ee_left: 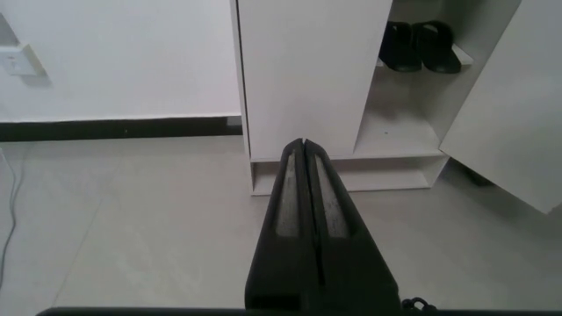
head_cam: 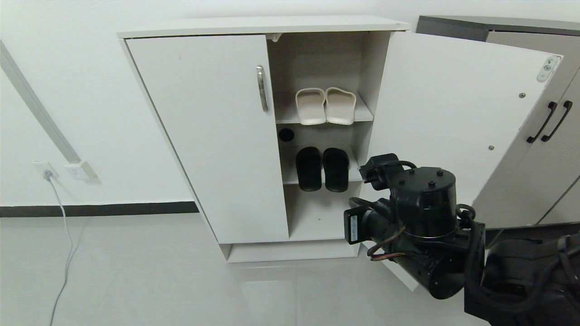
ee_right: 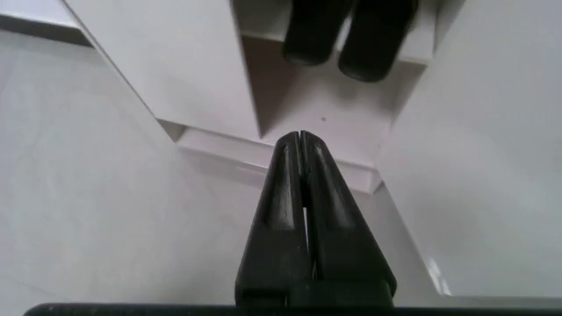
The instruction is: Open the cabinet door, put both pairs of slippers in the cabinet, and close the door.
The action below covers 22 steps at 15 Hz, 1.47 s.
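One white cabinet at centre, with two doors: left door, right door. One handle. Two slipper pairs, four singles in all: cream pair, black pair. One grey cabinet at upper right, with two black handles. Two sockets at left, one cable. Two grippers: left gripper, right gripper.

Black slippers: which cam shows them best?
Head view. The black slippers sit whole and side by side on the middle shelf, under the white pair. The left wrist view has them small and far off; the right wrist view cuts them off, leaving their near ends.
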Available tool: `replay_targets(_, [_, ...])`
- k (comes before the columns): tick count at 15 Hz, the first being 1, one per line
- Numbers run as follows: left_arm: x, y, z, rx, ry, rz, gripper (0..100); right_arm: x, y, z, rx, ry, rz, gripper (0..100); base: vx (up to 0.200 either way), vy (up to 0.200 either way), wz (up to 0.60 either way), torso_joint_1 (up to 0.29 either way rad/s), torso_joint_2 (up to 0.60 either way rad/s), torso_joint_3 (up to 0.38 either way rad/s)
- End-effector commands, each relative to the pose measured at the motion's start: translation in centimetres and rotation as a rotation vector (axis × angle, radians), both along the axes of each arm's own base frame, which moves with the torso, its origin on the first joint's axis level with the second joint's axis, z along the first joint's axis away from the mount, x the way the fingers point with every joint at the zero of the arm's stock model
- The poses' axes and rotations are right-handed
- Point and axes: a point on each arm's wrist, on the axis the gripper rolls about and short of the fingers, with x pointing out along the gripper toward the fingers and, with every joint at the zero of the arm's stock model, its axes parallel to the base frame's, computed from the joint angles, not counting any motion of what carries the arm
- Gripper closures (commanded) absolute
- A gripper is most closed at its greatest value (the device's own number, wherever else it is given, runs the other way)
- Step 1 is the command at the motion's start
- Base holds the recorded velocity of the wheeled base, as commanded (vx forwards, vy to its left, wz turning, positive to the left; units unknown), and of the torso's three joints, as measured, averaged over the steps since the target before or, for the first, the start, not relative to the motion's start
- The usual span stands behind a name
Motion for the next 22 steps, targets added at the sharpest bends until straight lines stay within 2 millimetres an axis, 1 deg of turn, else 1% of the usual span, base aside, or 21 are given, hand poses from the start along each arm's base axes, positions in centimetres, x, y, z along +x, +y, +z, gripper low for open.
replay_targets(1, [0.01,0.00,0.01,-0.002,0.000,0.000,100,0.27,0.03,-0.83,-0.021,0.017,-0.005,100,0.000,0.000,0.00,0.000,0.00,0.000])
replay_targets(11, [0.01,0.00,0.01,-0.001,0.000,0.000,100,0.53,0.33,-1.66,-0.042,0.032,-0.006,100,0.000,0.000,0.00,0.001,-0.01,-0.016])
replay_targets(14, [0.01,0.01,-0.01,0.001,0.002,0.003,100,0.53,0.33,-1.66,-0.042,0.032,-0.006,100,0.000,0.000,0.00,0.009,-0.18,-0.325])
replay_targets(22, [0.01,0.01,-0.01,-0.001,0.002,0.003,100,0.49,0.28,-1.77,-0.047,0.034,-0.008,100,0.000,0.000,0.00,0.077,-0.48,-0.362])
